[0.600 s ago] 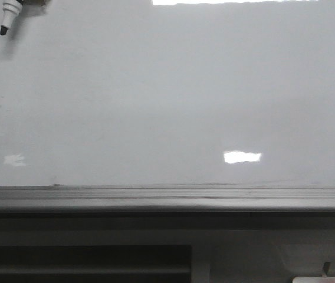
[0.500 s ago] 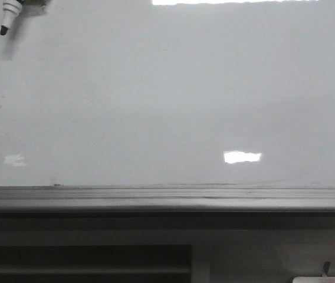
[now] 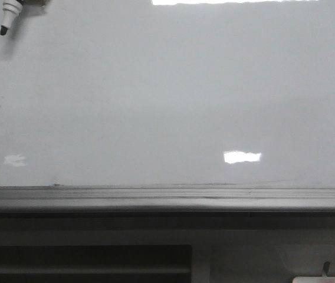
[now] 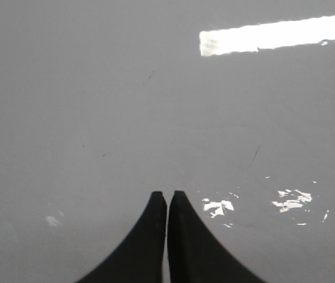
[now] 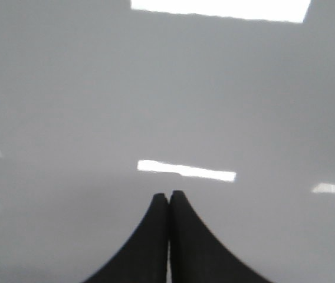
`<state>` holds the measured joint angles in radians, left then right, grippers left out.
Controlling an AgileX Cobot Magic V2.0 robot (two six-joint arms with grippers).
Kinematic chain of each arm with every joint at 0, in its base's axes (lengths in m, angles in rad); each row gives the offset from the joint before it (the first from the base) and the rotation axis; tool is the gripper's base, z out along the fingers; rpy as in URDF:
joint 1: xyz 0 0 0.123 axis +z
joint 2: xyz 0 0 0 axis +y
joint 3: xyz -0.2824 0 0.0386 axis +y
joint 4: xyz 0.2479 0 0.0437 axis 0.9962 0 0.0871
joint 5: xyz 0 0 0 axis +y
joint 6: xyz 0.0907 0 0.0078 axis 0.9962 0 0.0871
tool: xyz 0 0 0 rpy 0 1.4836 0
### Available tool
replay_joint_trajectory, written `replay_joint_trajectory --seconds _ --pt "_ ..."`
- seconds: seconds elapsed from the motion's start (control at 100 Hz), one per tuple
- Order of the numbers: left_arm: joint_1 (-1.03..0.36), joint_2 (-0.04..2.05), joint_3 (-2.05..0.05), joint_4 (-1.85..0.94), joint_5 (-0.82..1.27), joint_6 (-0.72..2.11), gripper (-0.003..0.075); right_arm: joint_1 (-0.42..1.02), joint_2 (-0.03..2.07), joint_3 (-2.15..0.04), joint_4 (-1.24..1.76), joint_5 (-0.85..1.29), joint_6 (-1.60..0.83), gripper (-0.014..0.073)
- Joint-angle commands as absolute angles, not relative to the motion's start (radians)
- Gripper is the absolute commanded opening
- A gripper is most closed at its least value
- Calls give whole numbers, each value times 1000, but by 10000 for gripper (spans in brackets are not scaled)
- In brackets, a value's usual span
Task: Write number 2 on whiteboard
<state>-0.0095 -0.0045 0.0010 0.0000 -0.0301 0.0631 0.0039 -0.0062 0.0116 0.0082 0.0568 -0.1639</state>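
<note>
Front view: large glossy pale grey-white whiteboard (image 3: 167,100) filling most of the frame, bright light reflections on it, grey ledge (image 3: 167,199) along its lower edge and a dark slatted panel (image 3: 85,262) beneath that ledge. White marker pen with a black tip (image 3: 7,16) poking in at the board's upper left corner, tip close to the surface, holder out of frame. No black stroke anywhere on the visible board, so the number 2 apparently not started; all of the writing judged still to do.

Left wrist view: black left gripper (image 4: 167,197) with fingertips pressed together on nothing, hanging over bare board surface marked only by faint specks and glare.

Right wrist view: black right gripper (image 5: 168,196) likewise closed and empty, facing blank glossy board with reflected light strips. No marker between either pair of fingers.
</note>
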Motion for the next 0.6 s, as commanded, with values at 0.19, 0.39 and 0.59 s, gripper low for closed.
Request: replay_joint_trajectory --seconds 0.19,0.39,0.59 --pt "-9 -30 13 0 -114 53 -20 -1 -26 37 0 -48 -165 -53" --pt "-9 -30 13 -30 -135 53 -20 -1 -26 37 6 -82 -160 -53" --pt "-9 -30 13 -277 -140 53 -20 -1 -26 37 201 -107 -160 -53"
